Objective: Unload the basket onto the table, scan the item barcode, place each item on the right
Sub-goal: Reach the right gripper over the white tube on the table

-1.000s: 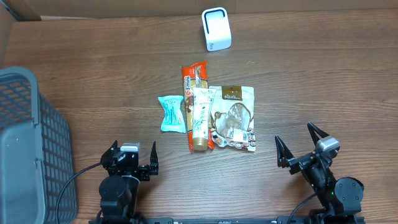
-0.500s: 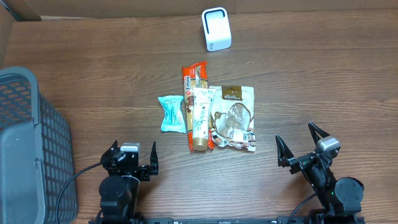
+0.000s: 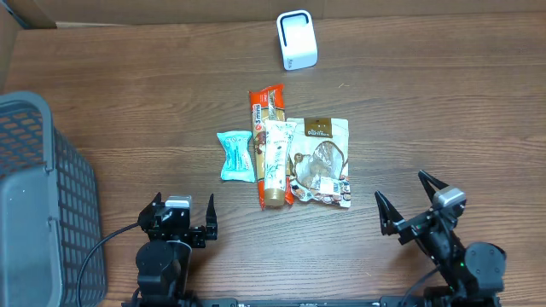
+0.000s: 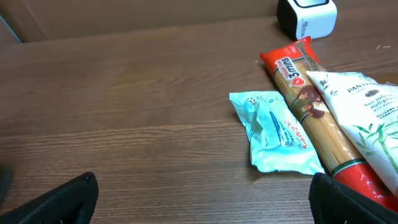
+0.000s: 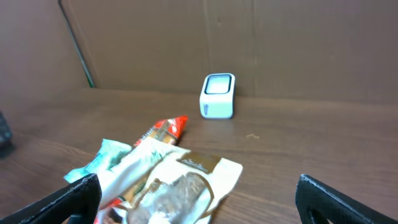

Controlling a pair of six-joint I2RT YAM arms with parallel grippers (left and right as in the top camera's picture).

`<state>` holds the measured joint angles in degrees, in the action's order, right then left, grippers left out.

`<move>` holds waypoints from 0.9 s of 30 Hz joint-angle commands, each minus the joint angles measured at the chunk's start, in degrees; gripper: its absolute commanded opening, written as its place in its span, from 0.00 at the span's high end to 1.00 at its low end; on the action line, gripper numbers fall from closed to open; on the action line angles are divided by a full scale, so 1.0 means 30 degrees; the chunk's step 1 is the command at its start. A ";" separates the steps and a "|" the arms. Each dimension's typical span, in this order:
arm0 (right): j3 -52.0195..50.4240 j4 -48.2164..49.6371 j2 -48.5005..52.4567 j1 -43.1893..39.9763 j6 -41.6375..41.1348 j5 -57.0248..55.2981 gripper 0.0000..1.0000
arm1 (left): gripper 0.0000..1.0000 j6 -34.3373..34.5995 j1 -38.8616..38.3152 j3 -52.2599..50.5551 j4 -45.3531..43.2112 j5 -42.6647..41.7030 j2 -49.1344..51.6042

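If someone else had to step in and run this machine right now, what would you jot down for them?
Left gripper: open, empty, at the near edge.
Right gripper: open, empty, also at the near edge.
Items: teal packet, orange pasta pack, white tube and snack bag lie together mid-table. The white scanner stands at the far side.
Done: nothing picked up.
Left: grasp an item and show its barcode to the scanner.

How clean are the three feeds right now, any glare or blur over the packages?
Overhead: even light, sharp, only a faint sheen on the clear snack bag. Left wrist: crisp, no glare, the print on the orange pasta pack readable. Right wrist: dimmer, the snack bag up close is soft, the white scanner behind it looks clearer.
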<state>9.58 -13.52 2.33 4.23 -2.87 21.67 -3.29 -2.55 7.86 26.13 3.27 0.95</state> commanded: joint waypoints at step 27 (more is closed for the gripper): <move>1.9941 -1.1169 2.2505 0.0364 -0.0736 0.9326 0.15 | 0.01 0.0240 0.0000 -0.0124 0.0007 0.0175 -0.0233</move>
<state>68.03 -49.17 65.34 4.25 -4.60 42.63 -3.29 -2.55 7.84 26.13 3.29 0.86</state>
